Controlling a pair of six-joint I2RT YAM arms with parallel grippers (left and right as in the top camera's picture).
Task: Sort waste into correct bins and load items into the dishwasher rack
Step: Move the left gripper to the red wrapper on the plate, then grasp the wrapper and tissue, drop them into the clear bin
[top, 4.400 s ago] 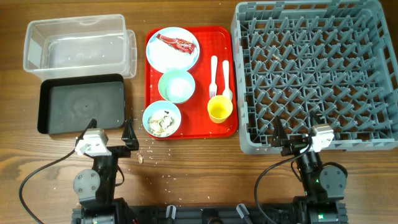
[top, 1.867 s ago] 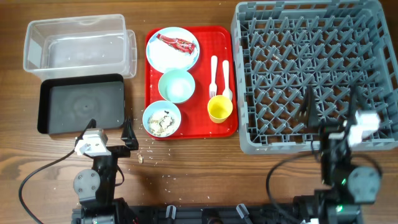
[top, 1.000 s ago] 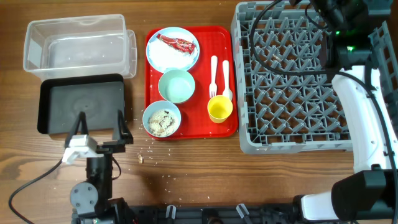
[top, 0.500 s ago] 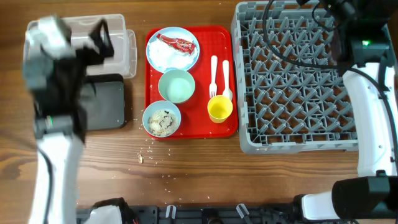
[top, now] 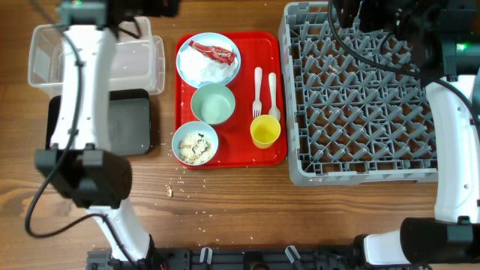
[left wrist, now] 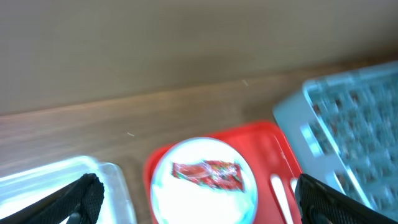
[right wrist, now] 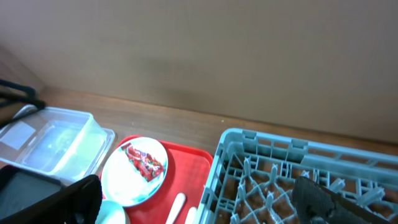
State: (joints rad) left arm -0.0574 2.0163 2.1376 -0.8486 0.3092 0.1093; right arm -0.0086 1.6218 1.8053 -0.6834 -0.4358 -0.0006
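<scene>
Six items wait on the red serving tray (top: 238, 148), none of them loaded yet. The pale blue plate (top: 208, 60) sits at the tray's far left corner with the red wrapper (top: 214, 52) and the white napkin (top: 196, 70) on it. An empty bowl (top: 213, 103) is just behind a second bowl (top: 195, 142) at the near left corner, which holds the food scraps (top: 196, 145). The fork (top: 258, 86) and spoon (top: 273, 91) lie side by side along the right edge, with the yellow cup (top: 265, 131) at their near ends.

No waste has been sorted. The clear tub (top: 139, 64) at the table's far left corner and the black tray (top: 133, 120) in front of it look empty, though an arm hides part of each. Crumbs (top: 169, 191) are scattered on the table (top: 300, 217) off the tray's near left corner. The dishwasher rack (top: 360, 174) on the right holds no dishes — only a speck or two on its grid.

Both arms reach toward the table's far edge. The left gripper (left wrist: 198, 186) hangs spread wide above the clear tub, and the right gripper (right wrist: 198, 183) is equally wide over the rack's far left corner — neither holds anything. By my judgement the whole job remains.
</scene>
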